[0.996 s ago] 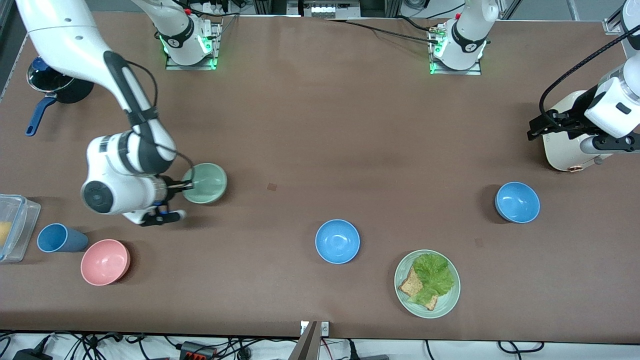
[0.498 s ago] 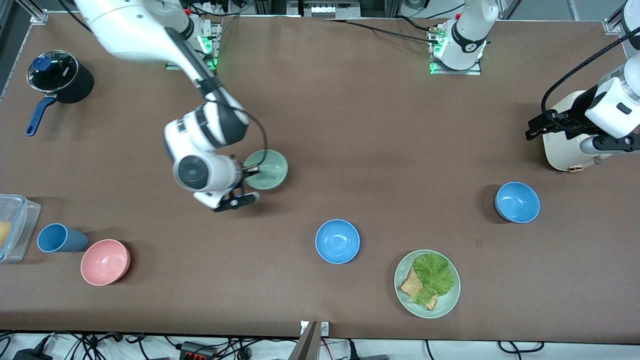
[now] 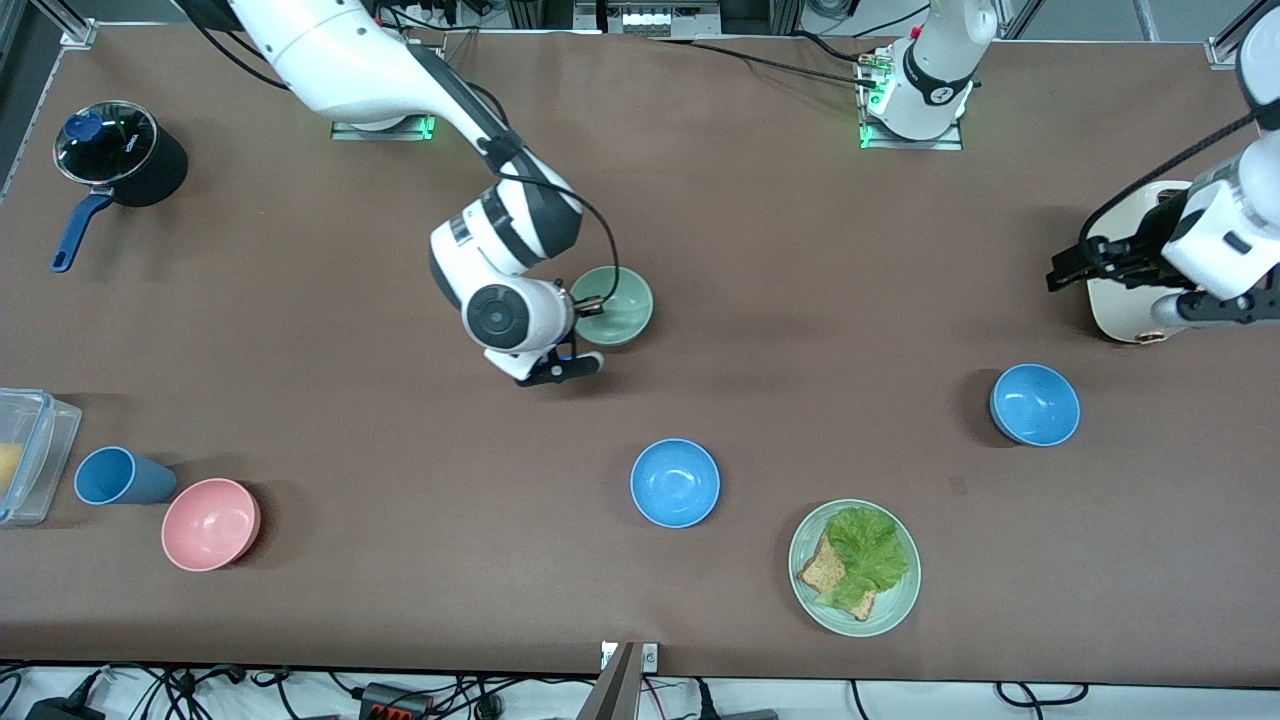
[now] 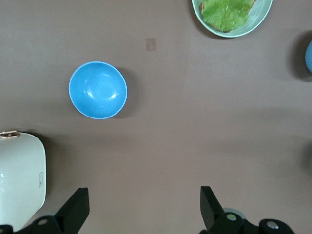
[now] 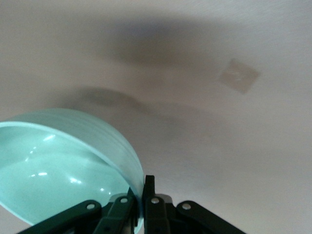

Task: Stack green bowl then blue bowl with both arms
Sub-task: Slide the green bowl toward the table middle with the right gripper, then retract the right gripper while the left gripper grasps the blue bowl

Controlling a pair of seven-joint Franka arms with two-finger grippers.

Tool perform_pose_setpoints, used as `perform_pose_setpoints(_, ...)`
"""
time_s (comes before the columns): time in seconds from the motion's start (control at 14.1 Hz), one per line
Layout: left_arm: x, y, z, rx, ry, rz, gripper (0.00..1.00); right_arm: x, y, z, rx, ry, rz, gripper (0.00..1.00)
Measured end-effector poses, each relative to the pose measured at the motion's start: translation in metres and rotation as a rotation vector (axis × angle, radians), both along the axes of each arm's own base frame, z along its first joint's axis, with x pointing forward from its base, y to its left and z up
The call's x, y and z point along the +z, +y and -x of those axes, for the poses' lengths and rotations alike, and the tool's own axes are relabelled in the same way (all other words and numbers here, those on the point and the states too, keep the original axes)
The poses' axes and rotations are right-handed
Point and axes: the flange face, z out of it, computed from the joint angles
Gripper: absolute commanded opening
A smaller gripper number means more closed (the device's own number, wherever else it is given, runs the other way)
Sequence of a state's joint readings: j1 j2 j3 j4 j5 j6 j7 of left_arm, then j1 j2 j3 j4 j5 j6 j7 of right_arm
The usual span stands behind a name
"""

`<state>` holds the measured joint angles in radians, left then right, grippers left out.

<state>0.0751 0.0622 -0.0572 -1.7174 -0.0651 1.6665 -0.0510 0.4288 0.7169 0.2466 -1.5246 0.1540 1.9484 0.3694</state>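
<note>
My right gripper [image 3: 587,307] is shut on the rim of the green bowl [image 3: 616,305] and holds it over the middle of the table. In the right wrist view the bowl [image 5: 63,165] hangs tilted, its rim pinched between my fingers [image 5: 148,187]. One blue bowl [image 3: 675,483] sits on the table nearer the front camera than the held bowl. A second blue bowl [image 3: 1035,404] sits toward the left arm's end and shows in the left wrist view [image 4: 97,90]. My left gripper [image 4: 144,212] is open and empty, up over the table beside a white appliance [image 3: 1125,295].
A pale-green plate [image 3: 900,600] with lettuce and bread lies near the front edge. A pink bowl [image 3: 210,523], a blue cup [image 3: 118,476] and a clear container [image 3: 30,450] sit at the right arm's end. A black pot [image 3: 125,155] stands near that end's back corner.
My right arm has carried the green bowl from near the right arm's end toward the table's middle. The left gripper has shifted slightly.
</note>
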Motion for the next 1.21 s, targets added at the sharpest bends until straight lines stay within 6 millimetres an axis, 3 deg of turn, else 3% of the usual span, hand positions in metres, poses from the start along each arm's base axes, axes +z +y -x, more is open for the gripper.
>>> perform_pose_setpoints(0.28,-0.037,0.003,-0.014,0.005,0.052,0.004,1.0,-0.029,0.024,0.013,-0.02,-0.019,-0.003,0.0)
perform_pose_setpoints(0.36,-0.054,0.009,-0.024,0.007,0.043,0.006,1.0,-0.035,0.027,0.015,-0.028,-0.016,0.002,0.21)
perform_pose_setpoints(0.43,-0.075,0.017,-0.035,-0.018,0.026,0.012,1.0,-0.04,0.027,0.016,-0.037,-0.012,0.007,0.99)
perform_pose_setpoints(0.64,-0.149,0.053,-0.062,-0.134,0.001,0.022,1.0,-0.031,0.029,0.007,-0.077,-0.029,0.005,1.0)
perform_pose_setpoints(0.85,-0.202,0.104,-0.074,-0.232,-0.024,-0.027,1.0,0.013,0.034,-0.015,-0.112,-0.053,-0.007,1.0)
perform_pose_setpoints(1.07,-0.232,0.137,-0.073,-0.269,-0.018,-0.02,1.0,0.091,0.013,-0.044,-0.129,-0.057,0.008,1.0)
perform_pose_setpoints(1.21,-0.254,0.15,-0.07,-0.264,0.008,-0.007,1.0,0.147,-0.032,-0.074,-0.187,-0.092,0.006,1.0)
